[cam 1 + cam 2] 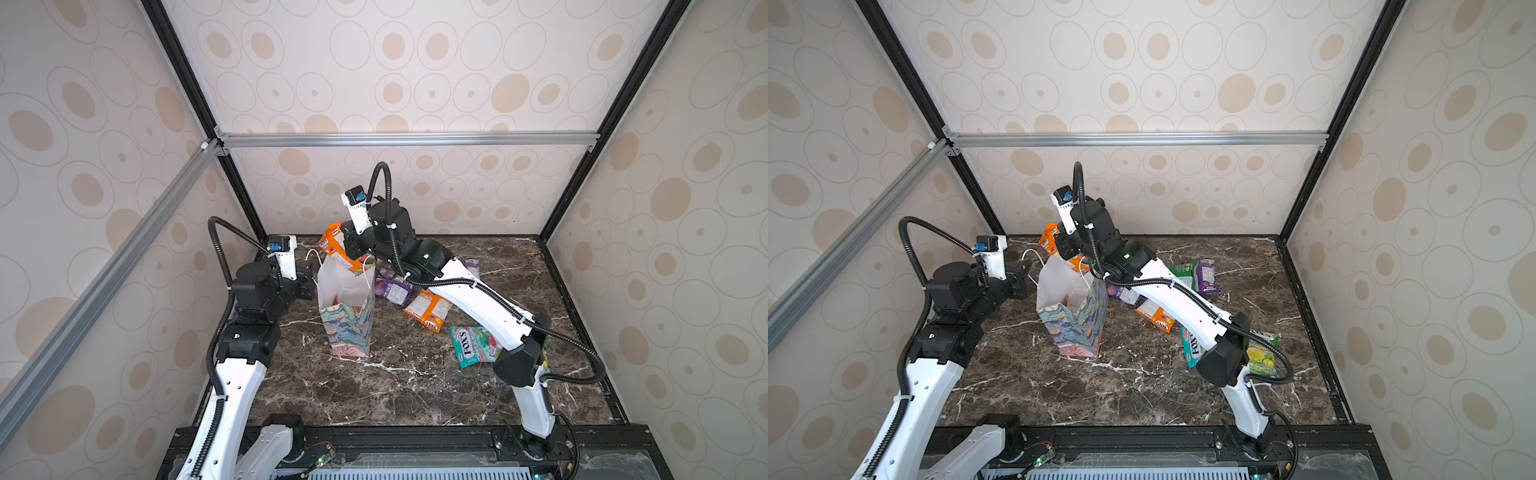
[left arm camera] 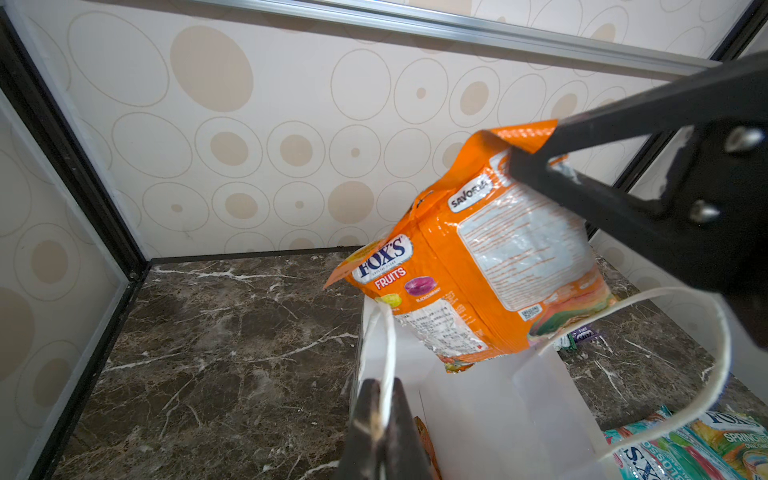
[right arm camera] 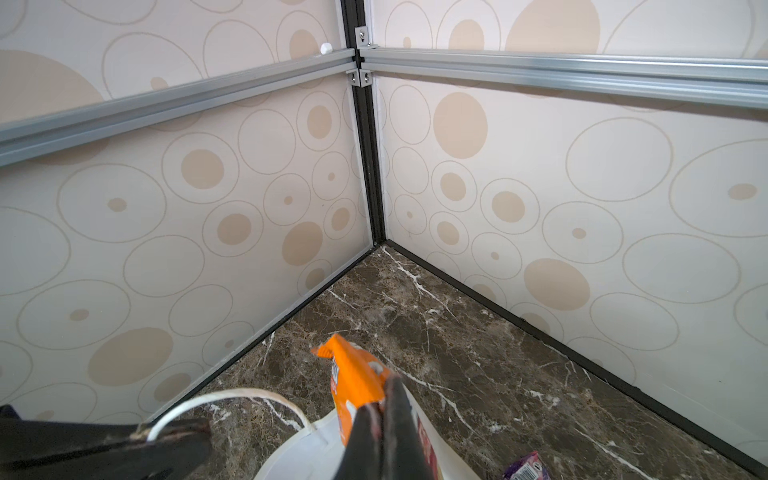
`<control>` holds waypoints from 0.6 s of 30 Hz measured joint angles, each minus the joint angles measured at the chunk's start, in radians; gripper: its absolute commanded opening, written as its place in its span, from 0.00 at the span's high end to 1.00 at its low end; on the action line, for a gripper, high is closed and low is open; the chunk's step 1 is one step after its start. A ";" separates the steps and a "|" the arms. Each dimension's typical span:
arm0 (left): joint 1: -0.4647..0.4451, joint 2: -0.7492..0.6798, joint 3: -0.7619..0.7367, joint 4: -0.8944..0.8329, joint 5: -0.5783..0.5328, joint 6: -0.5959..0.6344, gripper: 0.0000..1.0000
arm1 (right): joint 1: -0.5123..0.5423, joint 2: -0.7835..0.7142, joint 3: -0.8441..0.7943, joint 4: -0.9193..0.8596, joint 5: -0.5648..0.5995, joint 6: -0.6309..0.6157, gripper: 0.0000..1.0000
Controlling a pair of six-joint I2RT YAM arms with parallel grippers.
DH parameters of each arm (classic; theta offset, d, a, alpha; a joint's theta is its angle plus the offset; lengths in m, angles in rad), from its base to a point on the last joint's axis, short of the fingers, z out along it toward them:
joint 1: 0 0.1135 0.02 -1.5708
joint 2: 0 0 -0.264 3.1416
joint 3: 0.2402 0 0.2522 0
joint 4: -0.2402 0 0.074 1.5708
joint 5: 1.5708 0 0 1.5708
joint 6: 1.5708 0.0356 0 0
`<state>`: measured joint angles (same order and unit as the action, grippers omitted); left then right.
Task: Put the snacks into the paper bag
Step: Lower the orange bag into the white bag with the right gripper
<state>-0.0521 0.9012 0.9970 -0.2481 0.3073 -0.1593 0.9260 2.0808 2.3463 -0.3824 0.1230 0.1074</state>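
The right tool (image 3: 384, 395), clamped on the orange packet (image 2: 478, 266), should lower it inside the paper bag (image 1: 347, 328) before releasing, while the left tool (image 2: 380, 411) pinches the cord handle (image 2: 384, 345)

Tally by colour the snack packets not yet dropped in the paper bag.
Orange glossy packets: 2, one lying, one held by the right hand
Purple glossy packets: 2
Green glossy packet: 1
Teal glossy packet: 1
Yellow-green glossy packet: 1
Total: 7

Bright, even light; soft shadows.
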 measured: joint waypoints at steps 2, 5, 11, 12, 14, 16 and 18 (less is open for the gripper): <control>0.000 0.000 0.000 0.000 0.000 0.000 0.97 | 0.002 -0.001 0.000 -0.001 0.000 -0.003 1.00; 0.000 0.000 0.000 0.000 -0.003 0.000 0.97 | 0.003 -0.001 0.000 -0.019 0.000 -0.011 1.00; 0.000 0.000 0.000 0.000 -0.012 0.000 0.97 | 0.003 -0.012 -0.016 -0.045 0.000 -0.030 1.00; 0.000 0.000 0.000 0.000 -0.015 0.000 0.97 | 0.004 -0.019 -0.022 -0.048 -0.002 -0.031 1.00; 0.000 0.000 0.000 0.000 -0.019 0.000 0.97 | 0.004 -0.028 -0.030 -0.052 -0.008 -0.035 1.00; 0.000 0.000 0.000 0.000 -0.023 0.000 0.97 | 0.004 -0.035 -0.032 -0.058 -0.016 -0.040 1.00; 0.000 0.000 0.000 0.000 -0.027 0.000 0.97 | 0.004 -0.039 -0.032 -0.064 -0.026 -0.047 1.00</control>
<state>-0.0521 0.9012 0.9970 -0.2485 0.2802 -0.1593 0.9298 2.0418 2.3146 -0.4465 0.0975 0.0608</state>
